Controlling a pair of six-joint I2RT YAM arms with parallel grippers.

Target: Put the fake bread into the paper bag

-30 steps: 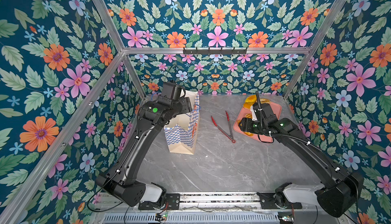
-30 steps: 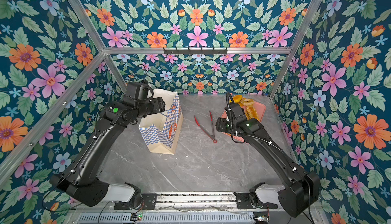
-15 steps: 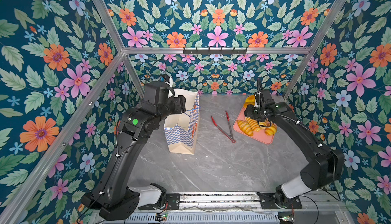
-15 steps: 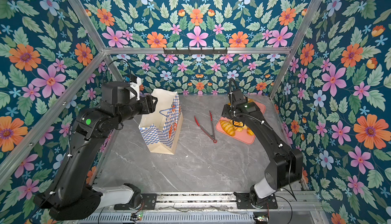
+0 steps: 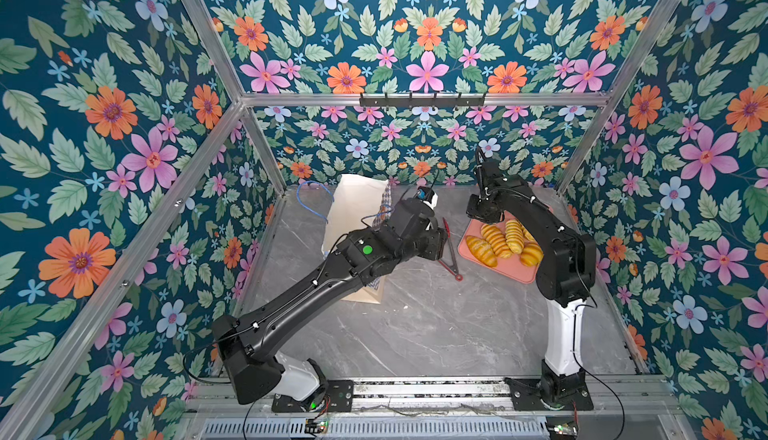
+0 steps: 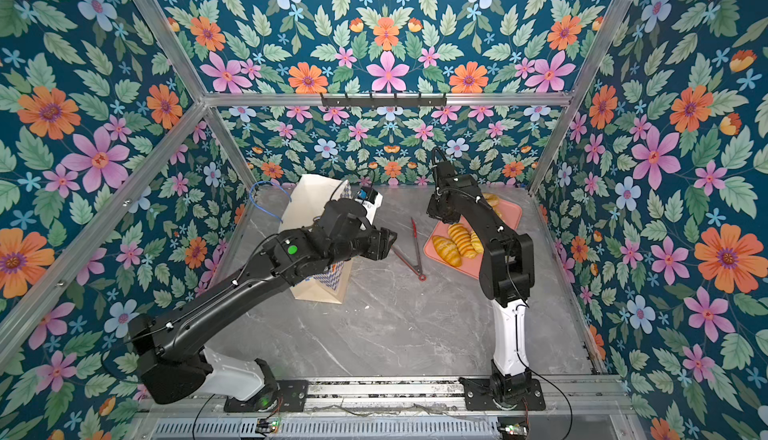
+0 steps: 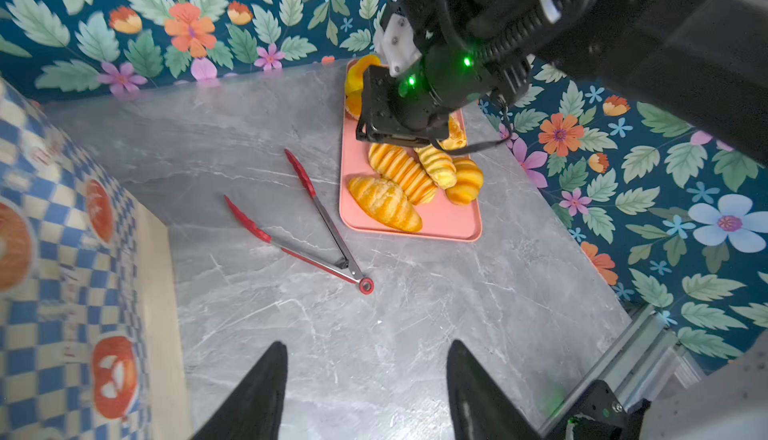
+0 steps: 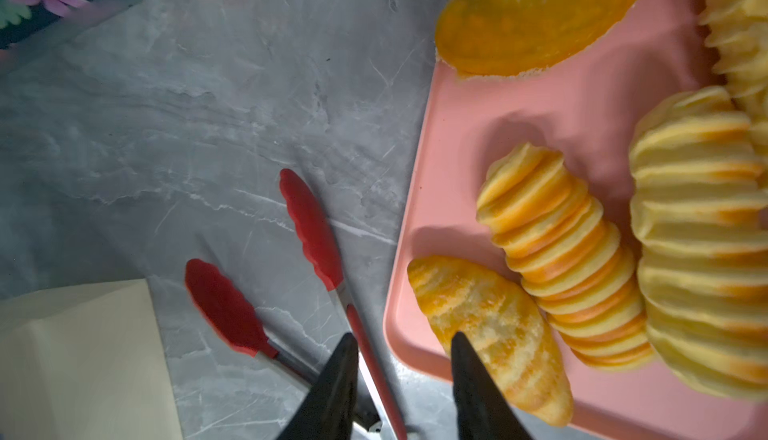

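My left arm has swung off the bag and now stretches low across its front toward the tongs. The right arm has folded its elbow up high, with the wrist over the far half of the tray. For both sets of fingertips I'm going by the wrist cameras. The left gripper has its jaws well apart with nothing between them, hanging over bare table short of the tongs' hinge. The right gripper shows only a narrow gap and it's clamped on nothing. One finger is over a tong arm and the other is over the end of a smooth loaf at the tray's edge. All the bread I can see sits on that tray, just right of the tongs and well apart from the bag. The ridged loaves lie side by side, long axes running from the back wall toward the front rail and slanting a little rightward. An orange bun at the far end shows up close only on the right wrist camera. The left wrist camera gives me the clearest look at the bag's checker print. The bag stands upright, mouth up, with its blue cord handle sticking out toward the left wall.
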